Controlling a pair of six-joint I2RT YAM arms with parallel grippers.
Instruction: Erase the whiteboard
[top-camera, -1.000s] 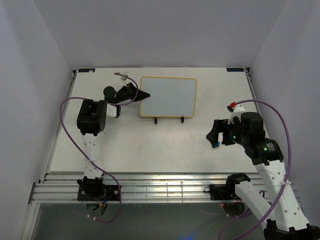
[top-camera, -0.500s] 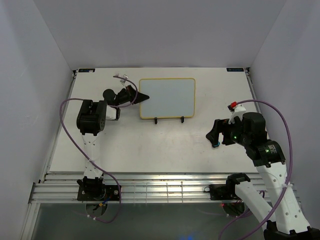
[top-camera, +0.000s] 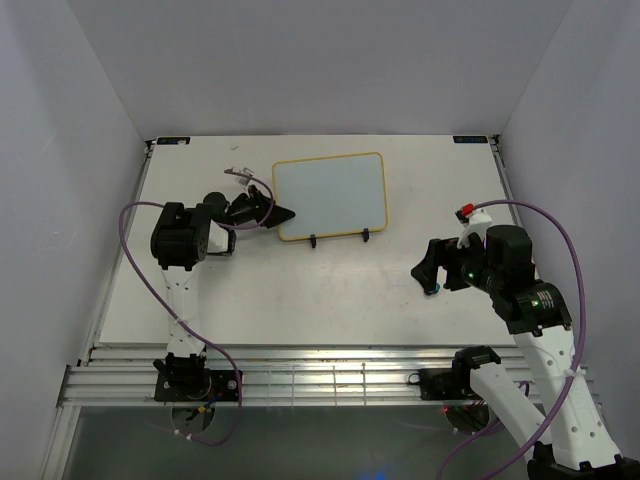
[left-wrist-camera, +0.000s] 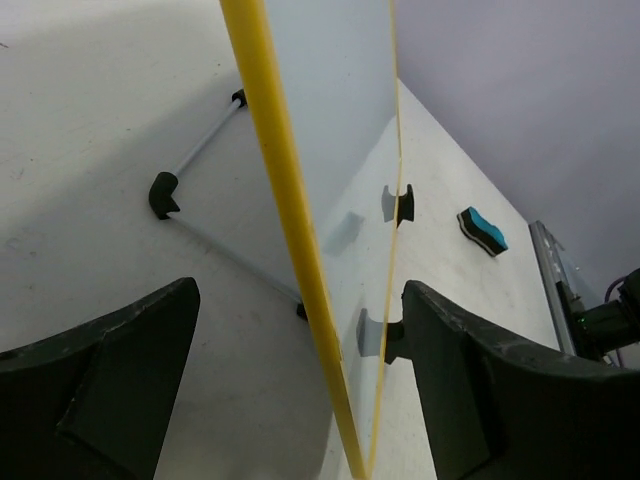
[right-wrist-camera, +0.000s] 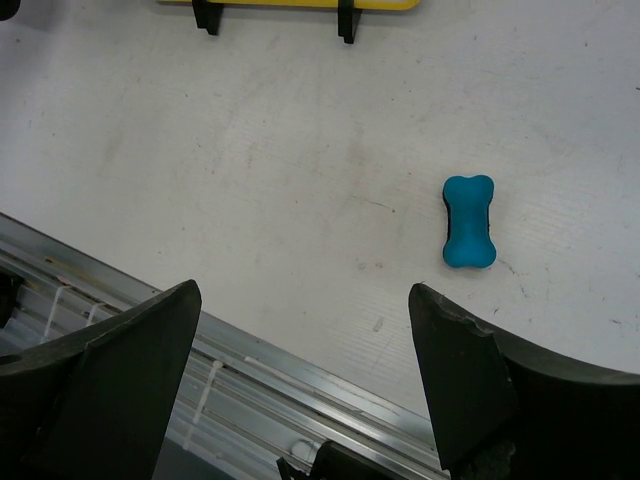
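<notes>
small rectangular whiteboard with thin yellow frame (top-camera: 330, 195) stands tilted on a wire stand with black feet (left-wrist-camera: 162, 193), upper middle of top view. left gripper (top-camera: 283, 214) open, 2 fingers straddling the board's left edge, gaps both sides. right gripper (top-camera: 424, 280) open at right of frame, over white table (top-camera: 300, 290), near small blue bone-shaped eraser (right-wrist-camera: 469, 222).

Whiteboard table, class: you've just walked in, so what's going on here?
The left hand is open and straddles the yellow left edge of the whiteboard without gripping it. The board looks blank from above. The right hand, also open, hovers over the table, with the blue eraser lying below it, not held.
</notes>
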